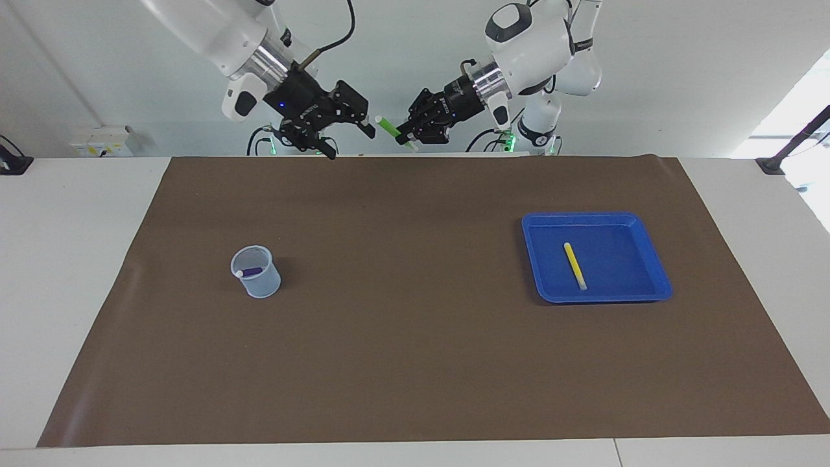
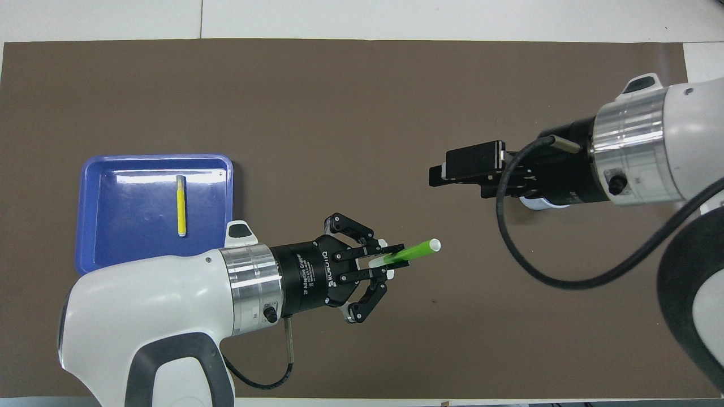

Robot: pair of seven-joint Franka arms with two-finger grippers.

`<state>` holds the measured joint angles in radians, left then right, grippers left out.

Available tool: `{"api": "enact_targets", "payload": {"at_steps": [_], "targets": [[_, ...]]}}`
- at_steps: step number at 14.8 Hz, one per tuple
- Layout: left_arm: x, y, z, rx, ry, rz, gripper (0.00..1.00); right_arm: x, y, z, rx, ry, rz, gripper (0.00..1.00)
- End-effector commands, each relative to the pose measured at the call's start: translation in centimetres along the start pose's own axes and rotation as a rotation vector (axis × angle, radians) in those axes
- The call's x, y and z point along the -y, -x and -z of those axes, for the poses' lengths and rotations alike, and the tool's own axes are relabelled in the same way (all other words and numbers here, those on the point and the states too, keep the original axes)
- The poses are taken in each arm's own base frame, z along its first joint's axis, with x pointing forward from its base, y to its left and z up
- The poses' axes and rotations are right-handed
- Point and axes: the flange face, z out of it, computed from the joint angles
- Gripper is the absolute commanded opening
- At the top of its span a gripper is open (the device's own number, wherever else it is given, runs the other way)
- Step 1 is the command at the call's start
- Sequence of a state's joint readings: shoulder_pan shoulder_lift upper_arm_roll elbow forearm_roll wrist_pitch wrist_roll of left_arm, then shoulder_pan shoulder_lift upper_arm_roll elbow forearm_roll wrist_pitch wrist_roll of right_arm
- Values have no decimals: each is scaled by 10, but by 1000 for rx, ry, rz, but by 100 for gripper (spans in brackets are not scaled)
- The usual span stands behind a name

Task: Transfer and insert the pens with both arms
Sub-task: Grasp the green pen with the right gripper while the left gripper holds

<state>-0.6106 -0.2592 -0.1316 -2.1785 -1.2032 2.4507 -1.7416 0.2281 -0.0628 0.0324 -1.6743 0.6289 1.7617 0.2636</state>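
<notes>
Aligning the wide-open right gripper [image 1: 347,133] around the free whitish end of the green pen [image 2: 412,252] is advised before the left gripper [image 1: 405,135], clamped on it, is released.

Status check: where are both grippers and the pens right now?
Left gripper shut on green pen, raised mid-mat. Right gripper open, facing it, not touching. Yellow pen in tray, purple pen in cup. Path clear.
</notes>
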Motion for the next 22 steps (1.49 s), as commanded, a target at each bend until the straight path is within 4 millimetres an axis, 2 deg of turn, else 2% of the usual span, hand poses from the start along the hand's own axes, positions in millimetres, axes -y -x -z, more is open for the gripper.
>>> {"api": "enact_targets", "payload": {"at_steps": [1, 6, 12, 20, 22], "targets": [[9, -5, 5, 24, 28, 39, 0, 2, 18, -8, 15, -15, -2, 100], [10, -6, 5, 34, 32, 50, 0, 20, 36, -27, 67, 31, 38, 100], [9, -6, 6, 38, 34, 57, 0, 21, 51, -34, 154, 120, 69, 100], [10, -9, 6, 42, 54, 67, 0, 30, 45, -27, 107, 108, 63, 98], [11, -9, 7, 43, 54, 67, 0, 30, 45, -28, 104, 107, 60, 93]]}}
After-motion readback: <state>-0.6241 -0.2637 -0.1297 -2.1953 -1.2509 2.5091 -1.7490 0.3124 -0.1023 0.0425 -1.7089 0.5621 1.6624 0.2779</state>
